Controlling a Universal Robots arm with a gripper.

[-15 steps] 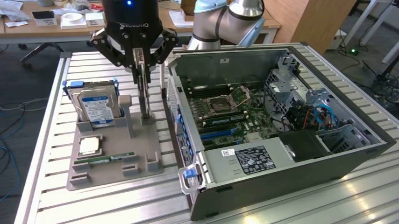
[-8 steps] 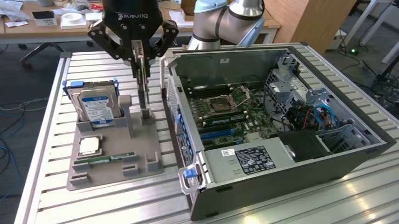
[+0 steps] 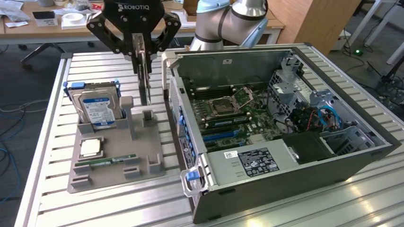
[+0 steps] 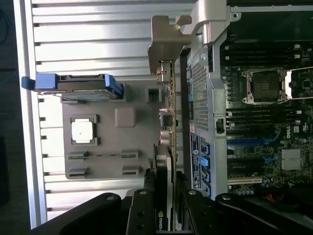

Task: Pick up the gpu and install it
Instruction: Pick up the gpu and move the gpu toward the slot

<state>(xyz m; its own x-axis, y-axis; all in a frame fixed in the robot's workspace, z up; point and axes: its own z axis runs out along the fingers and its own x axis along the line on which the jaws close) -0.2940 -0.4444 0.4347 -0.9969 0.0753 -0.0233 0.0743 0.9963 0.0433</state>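
The gpu [image 3: 144, 82] hangs edge-on, a thin dark card held upright just above the back of the grey holder tray [image 3: 148, 151]. My gripper [image 3: 143, 56] is shut on its upper end. In the wrist view the gpu [image 4: 167, 142] runs as a narrow strip from between my fingers [image 4: 142, 205] to its silvery-beige bracket [image 4: 164, 39]. The card sits close beside the open computer case [image 3: 271, 123], outside its near wall. The motherboard [image 3: 230, 111] lies exposed inside the case, with blue and dark slots [image 3: 218, 135] toward its front.
On the tray stand a silver hard drive with a blue-white label [image 3: 98, 111], a square processor chip [image 3: 90, 147] and a slim green memory stick [image 3: 104, 161]. The case wall [image 3: 180, 118] rises right next to the card. Slatted metal tabletop [image 3: 44, 156] surrounds everything.
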